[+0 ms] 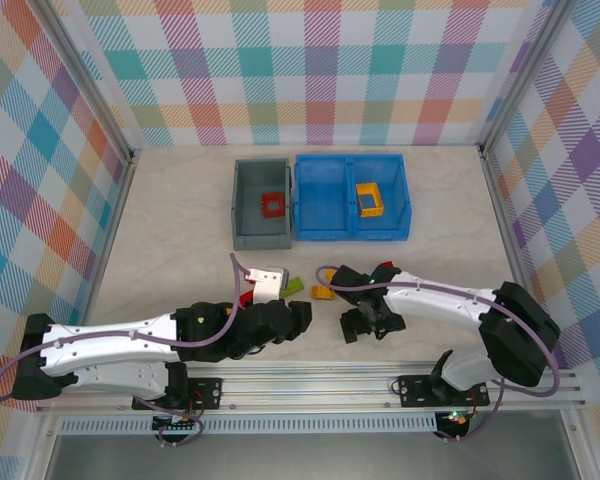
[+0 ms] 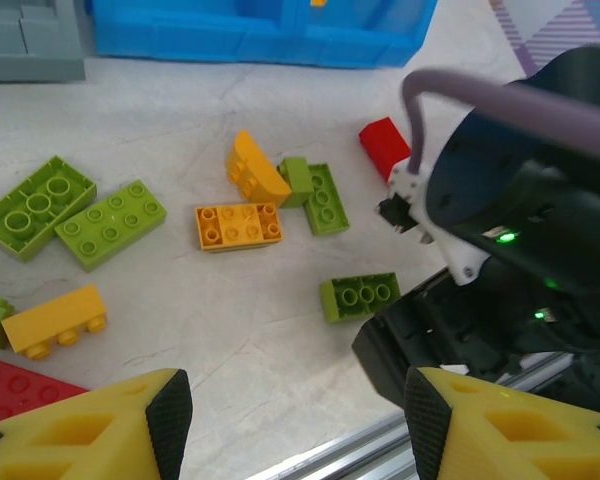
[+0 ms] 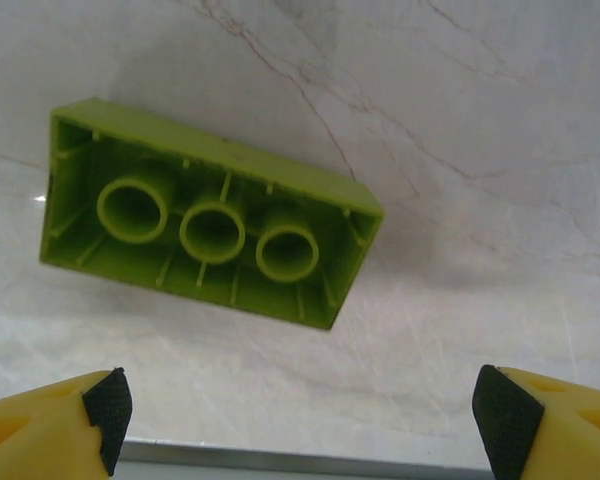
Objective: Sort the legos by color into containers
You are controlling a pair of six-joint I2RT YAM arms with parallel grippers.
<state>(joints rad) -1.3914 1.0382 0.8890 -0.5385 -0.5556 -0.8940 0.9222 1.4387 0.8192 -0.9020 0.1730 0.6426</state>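
Right gripper (image 3: 306, 415), spread wide and empty, hovers just short of the upturned lime brick (image 3: 210, 225) lying lengthwise across its gap.

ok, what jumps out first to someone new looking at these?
An upside-down lime green brick lies on the table just ahead of the open right pincer. Farther out, the grey bin holds a red frame and the blue bin an orange frame in its right compartment.
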